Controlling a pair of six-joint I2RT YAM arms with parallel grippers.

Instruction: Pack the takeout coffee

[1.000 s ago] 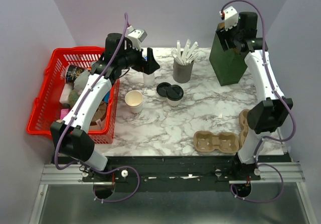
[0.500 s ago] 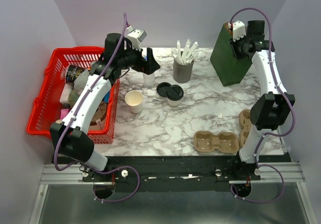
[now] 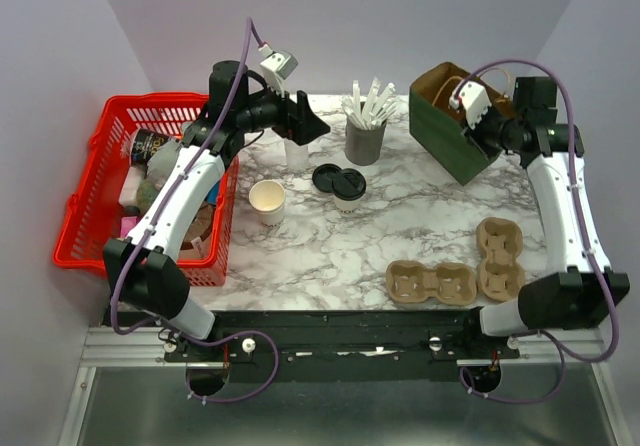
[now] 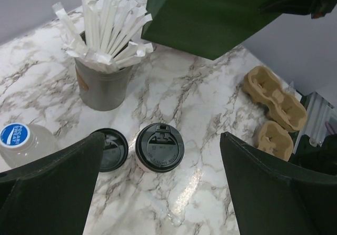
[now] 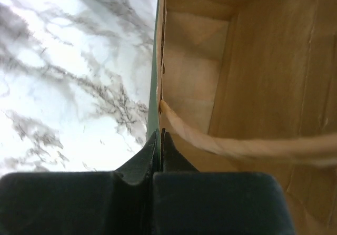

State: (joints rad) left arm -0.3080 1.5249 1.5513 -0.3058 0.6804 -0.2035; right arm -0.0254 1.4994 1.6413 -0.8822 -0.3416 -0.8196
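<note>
Takeout coffee (image 3: pixel 348 188): cream-white paper cup, black round lid
Left gripper (image 3: pixel 310 126): jaws apart, cup's 11 o'clock; centre before closing
Right gripper (image 5: pixel 159 140): clamped on green paper bag (image 3: pixel 445 131) rim

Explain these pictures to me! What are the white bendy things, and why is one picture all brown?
The white bendy things are two robot arms with pinching fingers. The big picture looks down from above them. The other two come from small cameras on their wrists. The brown one is the right arm's camera peeking into a green paper bag. The right gripper is pinched shut on the bag's edge, and the bag is tilted. The left gripper is wide open, pointing toward the coffee, a white cup with a black lid. On the marble table there are also a spare lid, an open cup, a grey cup of sticks, a bottle, cardboard cup trays and a red basket of stuff.
</note>
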